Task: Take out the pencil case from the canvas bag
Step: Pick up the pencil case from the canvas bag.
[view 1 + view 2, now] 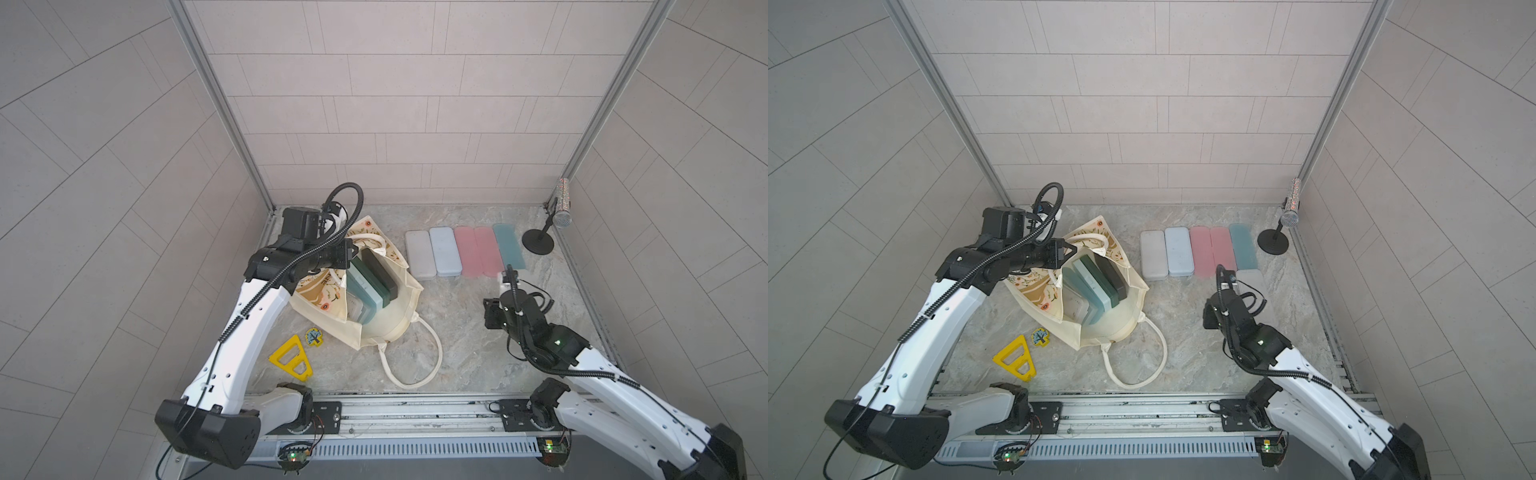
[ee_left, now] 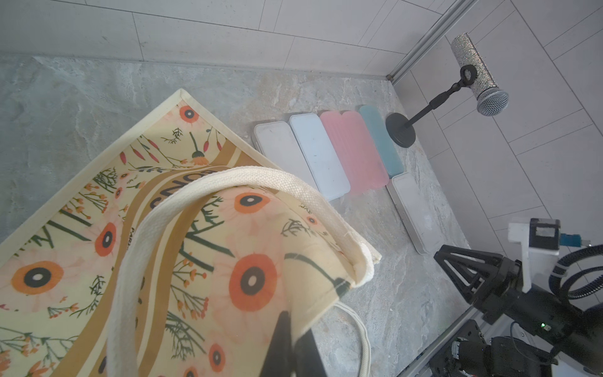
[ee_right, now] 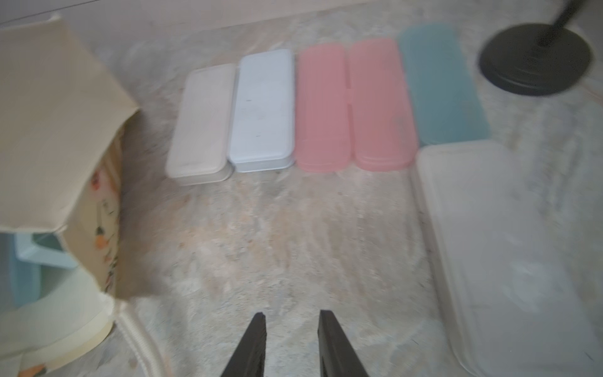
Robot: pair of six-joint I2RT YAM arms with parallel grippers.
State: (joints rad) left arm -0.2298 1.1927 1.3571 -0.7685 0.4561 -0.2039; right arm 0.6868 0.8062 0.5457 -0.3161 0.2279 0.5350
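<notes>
Pencil cases point(image 1: 372, 282) stand edgewise in the canvas bag point(image 1: 390, 328), toward the counter's point(image 1: 457, 332) left edge from the empty, slightly parted right claw point(image 3: 291, 315); left claw point(image 2: 293, 333) clamps the bag's rim.

Pretty plain booth tbh: pale grey tiled walls point(image 1: 415, 104) at 9, 12 and 3 o'clock, aluminium corner posts point(image 1: 222, 104) at 11 and 1, grey-beige marbled floor point(image 1: 465, 345) in the middle. Metal rail point(image 1: 415, 409) runs along 6 o'clock. Light's soft and even.

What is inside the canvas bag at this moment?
Inside the canvas bag, several pencil cases stand on edge, coloured from dark green to pale teal. Their lower parts and the bag's bottom under them are hidden.
</notes>
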